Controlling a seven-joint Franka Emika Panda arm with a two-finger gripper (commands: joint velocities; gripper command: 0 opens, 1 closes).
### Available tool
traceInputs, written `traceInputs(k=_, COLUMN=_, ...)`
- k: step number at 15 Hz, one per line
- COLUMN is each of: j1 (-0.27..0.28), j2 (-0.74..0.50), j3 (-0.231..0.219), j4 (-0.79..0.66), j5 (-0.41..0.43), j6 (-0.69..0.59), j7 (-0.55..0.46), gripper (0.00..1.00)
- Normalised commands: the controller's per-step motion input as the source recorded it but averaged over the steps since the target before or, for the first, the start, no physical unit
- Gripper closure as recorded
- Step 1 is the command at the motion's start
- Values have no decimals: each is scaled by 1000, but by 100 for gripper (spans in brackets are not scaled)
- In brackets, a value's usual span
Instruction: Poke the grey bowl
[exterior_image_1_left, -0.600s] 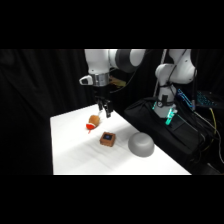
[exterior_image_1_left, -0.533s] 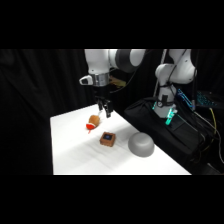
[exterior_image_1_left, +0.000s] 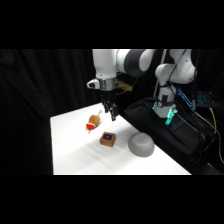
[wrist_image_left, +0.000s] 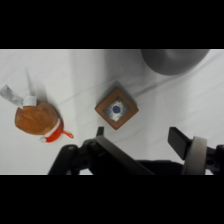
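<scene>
End effector (exterior_image_1_left: 111, 117) released, empty, hanging above the desk (exterior_image_1_left: 70, 150) (block (wrist_image_left: 116, 108) below); grey bowl (exterior_image_1_left: 141, 145) untouched, off to its side.

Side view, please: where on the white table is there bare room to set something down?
The near-left stretch of the white table, in front of the orange-red toy and brown block, is bare. It is crowded mid-table, where the toy, block and grey bowl line up beneath the claw.
</scene>
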Motion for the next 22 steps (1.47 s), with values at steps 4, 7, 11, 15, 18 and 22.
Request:
traceInputs(k=4, j1=67, j2=-378, j3=87, j4=-486, j5=-158, j6=260, j7=366, gripper=0)
traceInputs(k=7, j1=50, j2=-332, j3=89, j4=-399, j5=-164, j6=222, j7=313, gripper=0)
traceInputs(k=11, j1=63, j2=-269, j3=87, j4=-344, j5=-22, j6=267, j7=186, gripper=51)
traceInputs(k=15, j1=99, j2=-214, j3=101, j4=-302, j5=53, j6=252, j7=105, gripper=98)
traceInputs(k=18, j1=119, j2=-151, j3=116, j4=-252, j5=64, j6=209, j7=116, gripper=100)
traceInputs(k=22, j1=84, j2=0, j3=74, j4=-192, j5=41, j6=328, j7=39, gripper=100)
